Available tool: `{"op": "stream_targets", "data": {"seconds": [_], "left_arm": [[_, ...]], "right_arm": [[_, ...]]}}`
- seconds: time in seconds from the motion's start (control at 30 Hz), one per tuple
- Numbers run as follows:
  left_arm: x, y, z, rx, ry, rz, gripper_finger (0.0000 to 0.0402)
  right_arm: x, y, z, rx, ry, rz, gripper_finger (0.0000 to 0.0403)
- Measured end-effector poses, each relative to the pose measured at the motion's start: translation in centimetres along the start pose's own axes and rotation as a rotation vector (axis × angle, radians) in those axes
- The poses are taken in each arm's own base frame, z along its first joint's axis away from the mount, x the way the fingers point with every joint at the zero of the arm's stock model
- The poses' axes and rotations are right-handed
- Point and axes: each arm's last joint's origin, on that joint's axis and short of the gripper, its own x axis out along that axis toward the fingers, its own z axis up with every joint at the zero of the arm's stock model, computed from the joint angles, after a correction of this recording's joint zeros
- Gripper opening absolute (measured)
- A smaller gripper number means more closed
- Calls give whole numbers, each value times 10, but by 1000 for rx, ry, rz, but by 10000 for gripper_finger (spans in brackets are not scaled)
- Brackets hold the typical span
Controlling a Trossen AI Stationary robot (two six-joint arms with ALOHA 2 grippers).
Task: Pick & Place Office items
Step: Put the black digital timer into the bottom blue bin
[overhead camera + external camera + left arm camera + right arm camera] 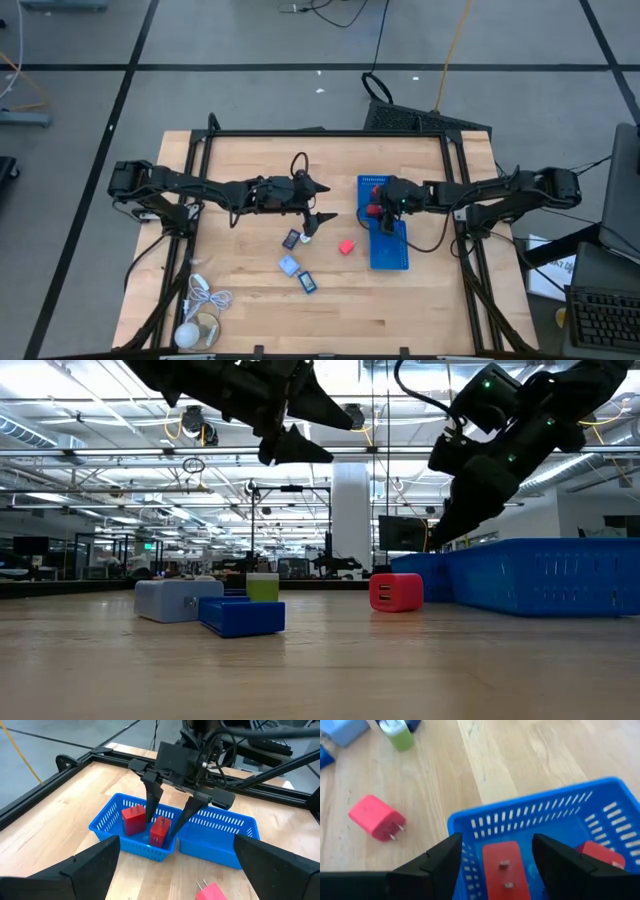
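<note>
Red chargers in tray: two red plug blocks stand in the far one of the two blue trays (389, 250), one (160, 831) between the right claw's fingers, the other (133, 818) just beside it.
Right claw (377, 208): reaches down into that tray, fingers spread to either side of the red block; in the left wrist view they stand apart from its sides, so it is not pinched.
Pink-red charger (346, 246): lies on the bare desk just left of the trays, prongs showing in the right wrist view.
Other small items: a dark piece with a white-topped green piece (293, 238) touching or just beside it, a pale grey-blue block (289, 265) and a blue block (307, 282) sit in a loose cluster near the middle of the desk, left of the pink-red charger.
Left claw (322, 202): held above the desk just far of that cluster, fingers spread wide, gripping nothing.
Trays: two separate ones, slotted walls, set end to end; the near tray shows nothing inside in the left wrist view.
White cable (203, 298): coiled at the near left corner of the desk, with a round white object (188, 335) beside it, well apart from the small items.
Desk (250, 170): pale wood inside a black frame.
</note>
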Motion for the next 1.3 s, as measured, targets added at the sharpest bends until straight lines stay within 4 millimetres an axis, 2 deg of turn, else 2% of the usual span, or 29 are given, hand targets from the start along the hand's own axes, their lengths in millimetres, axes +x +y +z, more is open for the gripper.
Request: {"op": "stream_targets", "data": {"seconds": [0.47, 0.6, 0.93, 1.3], "left_arm": [[0, -1, -4, -141, 38, 5, 392], [-1, -1, -13, -81, 125, 26, 392], [-12, 24, -45, -172, 442, 323, 392], [-29, 54, -60, -331, 576, 665, 392]], "right_arm": [[-18, 2, 23, 11, -228, 28, 219], [-22, 2, 27, 14, -276, 34, 221], [-22, 2, 27, 14, -277, 34, 216], [-22, 2, 28, 13, -285, 35, 211]]}}
